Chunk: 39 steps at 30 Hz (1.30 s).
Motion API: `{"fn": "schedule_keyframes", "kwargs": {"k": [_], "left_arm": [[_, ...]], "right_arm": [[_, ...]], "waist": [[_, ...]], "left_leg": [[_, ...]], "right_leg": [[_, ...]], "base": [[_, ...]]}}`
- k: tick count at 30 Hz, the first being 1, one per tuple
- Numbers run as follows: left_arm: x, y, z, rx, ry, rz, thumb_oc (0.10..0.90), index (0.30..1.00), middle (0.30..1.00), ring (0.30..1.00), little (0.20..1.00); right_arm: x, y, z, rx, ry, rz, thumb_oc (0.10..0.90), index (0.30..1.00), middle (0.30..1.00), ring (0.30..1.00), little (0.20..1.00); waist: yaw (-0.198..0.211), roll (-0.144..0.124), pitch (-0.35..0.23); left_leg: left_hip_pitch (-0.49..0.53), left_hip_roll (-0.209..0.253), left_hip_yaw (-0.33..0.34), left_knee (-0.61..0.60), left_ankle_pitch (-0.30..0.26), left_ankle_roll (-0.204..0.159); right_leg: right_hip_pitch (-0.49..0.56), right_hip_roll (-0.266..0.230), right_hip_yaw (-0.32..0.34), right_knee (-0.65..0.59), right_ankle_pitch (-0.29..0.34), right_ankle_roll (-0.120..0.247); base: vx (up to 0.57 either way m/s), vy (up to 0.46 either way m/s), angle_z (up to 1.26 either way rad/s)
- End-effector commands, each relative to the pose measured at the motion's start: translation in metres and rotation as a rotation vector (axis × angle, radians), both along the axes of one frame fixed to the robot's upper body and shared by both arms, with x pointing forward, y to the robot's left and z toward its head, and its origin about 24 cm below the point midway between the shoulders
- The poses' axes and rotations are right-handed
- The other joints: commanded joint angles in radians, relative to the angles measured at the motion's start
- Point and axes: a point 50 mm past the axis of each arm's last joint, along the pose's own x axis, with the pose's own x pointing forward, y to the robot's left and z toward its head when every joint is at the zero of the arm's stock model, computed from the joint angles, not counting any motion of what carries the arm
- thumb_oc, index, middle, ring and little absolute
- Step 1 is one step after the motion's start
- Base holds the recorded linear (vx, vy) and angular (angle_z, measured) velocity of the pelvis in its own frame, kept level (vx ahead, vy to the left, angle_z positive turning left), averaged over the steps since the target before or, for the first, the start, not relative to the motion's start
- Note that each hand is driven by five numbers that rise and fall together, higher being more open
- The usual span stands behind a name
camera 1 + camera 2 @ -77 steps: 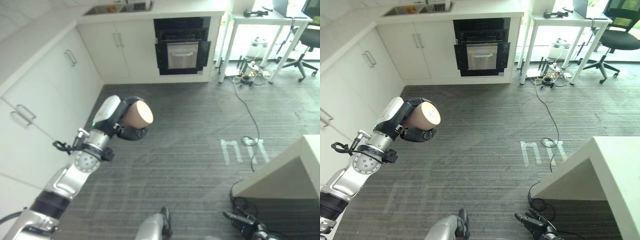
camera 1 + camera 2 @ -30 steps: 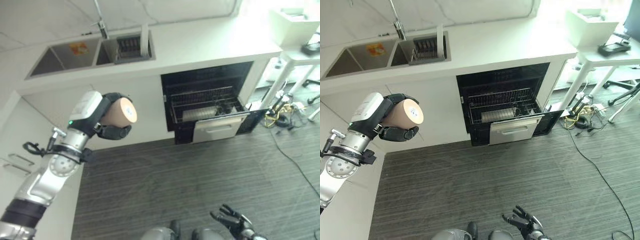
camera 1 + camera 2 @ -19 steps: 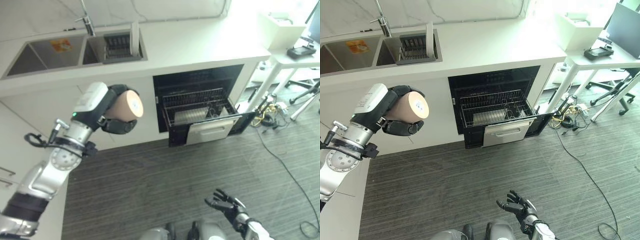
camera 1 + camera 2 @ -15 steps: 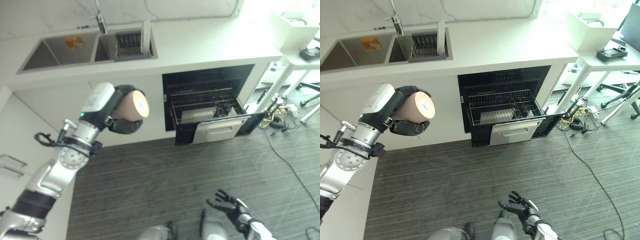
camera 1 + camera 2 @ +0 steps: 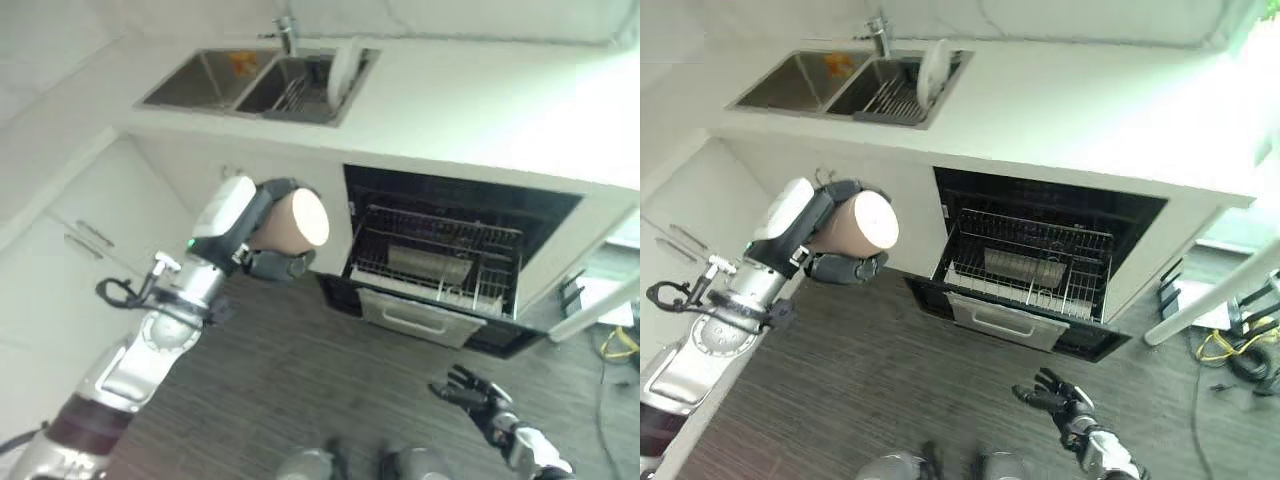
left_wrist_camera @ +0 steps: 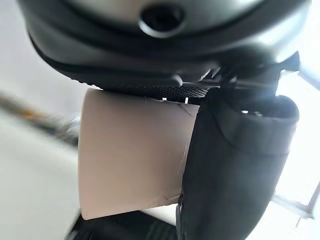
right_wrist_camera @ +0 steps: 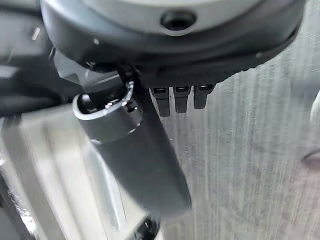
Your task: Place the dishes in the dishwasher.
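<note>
While the left hand (image 5: 262,238), left of centre, grasps the tan cup (image 5: 293,222), the right hand (image 5: 472,392) hangs released at lower right; next, carry the cup to the open dishwasher rack (image 5: 440,258).

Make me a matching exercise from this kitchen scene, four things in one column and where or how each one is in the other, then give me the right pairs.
Things:
1. tan cup
2. white plate
3. dishwasher rack
4. right hand

States:
A. standing on edge in the sink
B. pulled out over the open door
C. held in the left hand
D. open, low over the floor

Pairs: 1-C, 2-A, 3-B, 4-D
</note>
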Motion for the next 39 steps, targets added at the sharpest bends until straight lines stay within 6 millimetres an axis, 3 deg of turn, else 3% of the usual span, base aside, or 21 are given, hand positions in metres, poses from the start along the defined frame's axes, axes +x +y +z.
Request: {"fn": "schedule_keyframes", "kwargs": {"k": [1,3,5,8,9,10,12,13,14,16,19,23,29,39], "left_arm": [[-0.009,0.021,0.048,-0.018,-0.271,0.075,0.400,0.300,0.300,0.300,0.300],[-0.012,0.030,0.052,0.005,-0.298,0.096,0.400,0.300,0.300,0.300,0.300],[-0.009,0.032,0.054,0.017,-0.296,0.113,0.400,0.300,0.300,0.300,0.300],[-0.006,0.030,0.056,0.032,-0.309,0.120,0.400,0.300,0.300,0.300,0.300],[-0.005,0.031,0.059,0.045,-0.316,0.134,0.400,0.300,0.300,0.300,0.300],[-0.003,0.032,0.061,0.052,-0.311,0.143,0.400,0.300,0.300,0.300,0.300],[-0.002,0.034,0.065,0.054,-0.302,0.140,0.400,0.300,0.300,0.300,0.300],[-0.001,0.036,0.065,0.056,-0.299,0.146,0.400,0.300,0.300,0.300,0.300],[-0.003,0.044,0.067,0.054,-0.289,0.163,0.400,0.300,0.300,0.300,0.300],[-0.005,0.050,0.064,0.027,-0.254,0.170,0.400,0.300,0.300,0.300,0.300],[-0.011,0.043,0.061,0.002,-0.264,0.143,0.400,0.300,0.300,0.300,0.300],[-0.014,0.041,0.070,-0.009,-0.297,0.140,0.400,0.300,0.300,0.300,0.300],[-0.012,0.046,0.074,0.009,-0.284,0.142,0.400,0.300,0.300,0.300,0.300],[-0.006,0.037,0.058,0.008,-0.245,0.140,0.400,0.300,0.300,0.300,0.300]], "right_arm": [[-0.007,0.015,-0.002,0.006,-0.034,0.100,0.800,0.900,0.900,0.900,0.900],[-0.001,0.026,0.001,0.039,-0.061,0.129,0.800,0.900,0.900,0.900,0.900],[0.002,0.033,0.001,0.055,-0.060,0.159,0.800,0.900,0.900,0.900,0.900],[0.005,0.038,0.001,0.070,-0.065,0.177,0.800,0.900,0.900,0.900,0.900],[0.006,0.040,0.001,0.068,-0.065,0.190,0.800,0.900,0.900,0.900,0.900],[0.004,0.042,0.000,0.074,-0.060,0.190,0.800,0.900,0.900,0.900,0.900],[0.001,0.043,-0.002,0.083,-0.050,0.180,0.800,0.900,0.900,0.900,0.900],[0.000,0.043,-0.003,0.088,-0.046,0.185,0.800,0.900,0.900,0.900,0.900],[0.000,0.044,-0.004,0.099,-0.030,0.212,0.800,0.900,0.900,0.900,0.900],[0.001,0.043,-0.005,0.078,0.002,0.242,0.800,0.900,0.900,0.900,0.900],[-0.012,0.035,-0.010,0.062,0.028,0.210,0.800,0.900,0.900,0.900,0.900],[-0.017,0.017,-0.009,0.023,0.026,0.131,0.800,0.900,0.900,0.900,0.900],[-0.023,0.013,-0.011,0.036,0.027,0.070,0.800,0.900,0.900,0.900,0.900],[-0.029,0.020,-0.014,0.069,0.013,0.006,0.800,0.900,0.900,0.900,0.900]], "waist": [[-0.008,0.015,-0.067],[-0.011,0.043,-0.074],[-0.020,0.047,-0.046],[-0.011,0.044,-0.032],[-0.003,0.042,-0.034],[-0.002,0.021,-0.040],[-0.013,-0.008,-0.055],[-0.012,-0.013,-0.059],[0.000,-0.017,-0.065],[0.008,-0.022,-0.073],[0.001,-0.016,-0.084],[-0.008,-0.001,-0.101],[-0.027,0.013,-0.119],[-0.029,0.002,-0.139]], "left_leg": [[-0.097,-0.040,-0.039,-0.021,0.029,0.050],[-0.074,0.015,-0.023,-0.021,0.001,0.071],[-0.039,0.010,-0.076,-0.021,-0.018,0.095],[-0.012,0.012,-0.126,-0.021,-0.022,0.089],[-0.005,0.026,-0.140,-0.021,-0.019,0.078],[0.006,0.032,-0.191,-0.021,-0.023,0.060],[0.007,0.035,-0.252,-0.021,-0.041,0.037],[0.010,0.045,-0.261,-0.021,-0.045,0.030],[0.011,0.083,-0.260,-0.021,-0.047,0.006],[0.008,0.124,-0.257,-0.021,-0.036,-0.013],[-0.028,0.194,-0.259,-0.021,0.012,-0.053],[-0.073,0.253,-0.227,-0.021,0.050,-0.098],[-0.080,0.272,-0.200,-0.021,0.052,-0.111],[-0.064,0.254,-0.184,-0.021,0.029,-0.095]], "right_leg": [[0.068,0.064,-0.020,-0.057,0.010,0.094],[0.103,0.110,-0.082,-0.056,0.066,0.108],[-0.015,0.078,-0.055,0.183,0.086,0.130],[-0.022,0.014,-0.049,0.151,0.077,0.128],[0.004,-0.032,-0.042,0.053,0.093,0.128],[0.026,-0.104,0.042,-0.057,0.132,0.154],[-0.030,-0.137,0.175,-0.057,0.144,0.197],[-0.043,-0.139,0.189,-0.057,0.149,0.206],[-0.046,-0.146,0.162,-0.057,0.127,0.223],[-0.048,-0.131,0.138,-0.057,0.110,0.222],[-0.033,-0.093,0.101,-0.057,0.067,0.189],[-0.039,-0.108,0.039,-0.057,0.059,0.186],[-0.029,-0.115,0.017,-0.057,0.055,0.186],[-0.022,-0.141,0.008,-0.057,0.066,0.203]], "base": [[0.32,-0.019,-1.15],[0.20,-0.044,-1.49],[0.11,-0.125,-0.73],[0.09,-0.225,-0.11],[0.11,-0.625,0.38],[0.08,-0.696,0.69],[-0.01,-0.686,0.90],[-0.04,-0.676,0.72],[-0.01,-0.512,0.61],[-0.05,-0.497,0.19],[-0.07,-0.326,0.09],[-0.07,-0.119,0.35],[0.00,0.032,0.03],[0.02,0.053,0.04]]}}
